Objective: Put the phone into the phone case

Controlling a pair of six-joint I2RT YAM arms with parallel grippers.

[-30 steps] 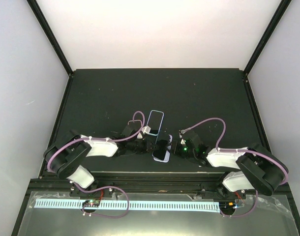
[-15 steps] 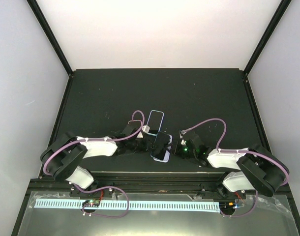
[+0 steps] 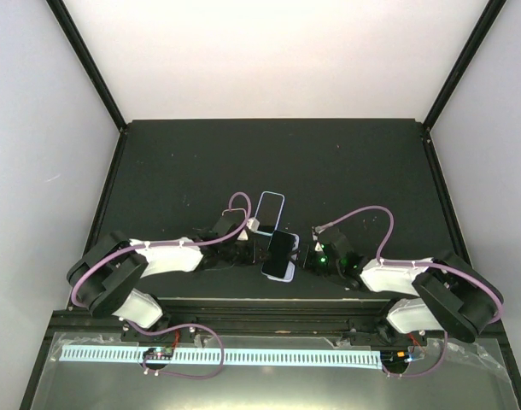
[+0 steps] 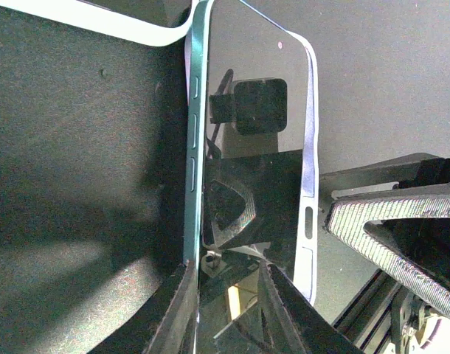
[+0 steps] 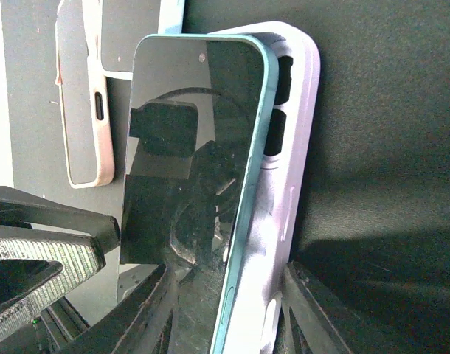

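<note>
Phone lies screen up near the front middle of the table, between my two grippers. It is only half seated in the case. In the right wrist view its teal long edge lies short of the lavender wall, tilted rather than flush.

My left gripper hangs by the phone's left long side, its fingers a narrow way apart with nothing between them. My right gripper has a finger on either side of phone and case together; I cannot tell whether they pinch.

I judge the phone stiff, thin and light, with slick glass a pad would slide on. The case looks soft and likely to flex at its rim. I would steady the case by its outer wall and press gently on the phone's raised edge near a corner.
</note>
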